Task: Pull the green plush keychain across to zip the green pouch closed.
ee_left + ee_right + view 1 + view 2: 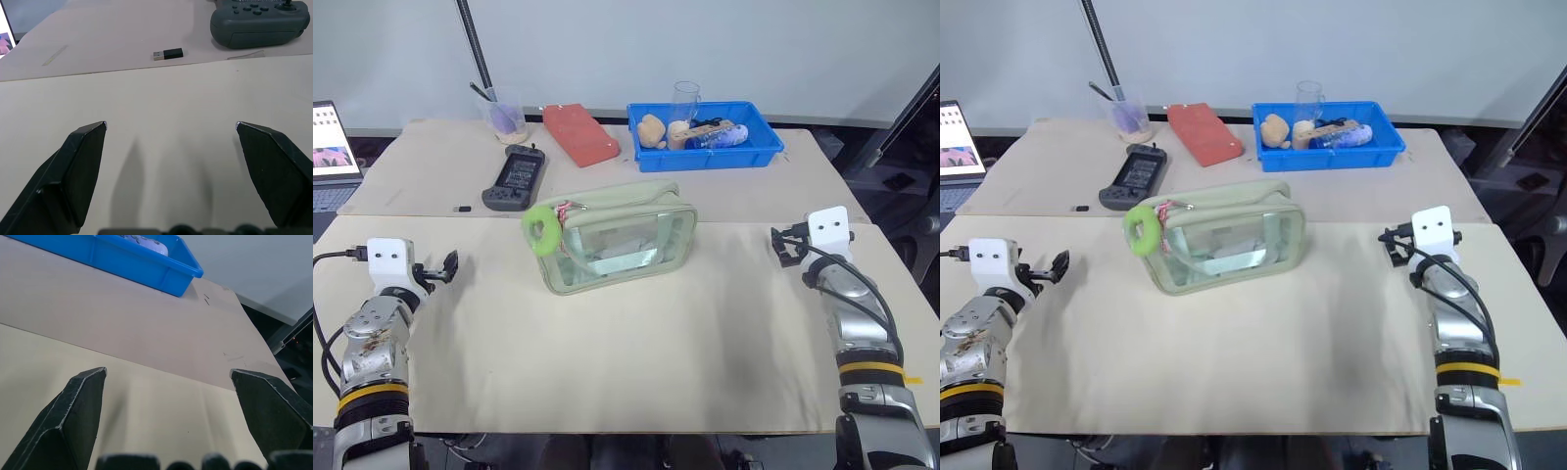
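**Both grippers spread wide, pouch untouched between them**

Nearest the camera, at the front of the table (pixel 636 372), the two arms reach forward, one on each side. On the left, the left gripper (pixel 447 266) hangs just above the tan surface with its two black fingers (pixel 83 166) set wide apart and nothing between them; its wrist view looks across bare tabletop to a small black USB stick (pixel 167 54) and the edge of a dark grey handheld controller (pixel 259 22).

Further left and back, a laptop (pixel 333 157) sits at the table's edge. Moving right along the back, a clear cup (pixel 506 117) holds a dark stick, and the controller lies in front of it. Beside them lies a red flat block (pixel 579 134).

In the middle of the table stands the green pouch (pixel 619 240), upright, with clear sides and sage trim, well apart from both grippers. The green plush keychain (pixel 542 231) hangs at the pouch's left end, touching its upper corner, on a short reddish cord. Whether the zipper along the top is open or shut cannot be made out.

Behind the pouch and to the right sits a blue bin (pixel 705 154) holding a clear glass, a tan lump and some other small items too small to tell.

On the right, the right gripper (pixel 786 245) hovers well above the table, fingers (pixel 73 421) spread wide and empty, with the blue bin's corner ahead of it in its wrist view.
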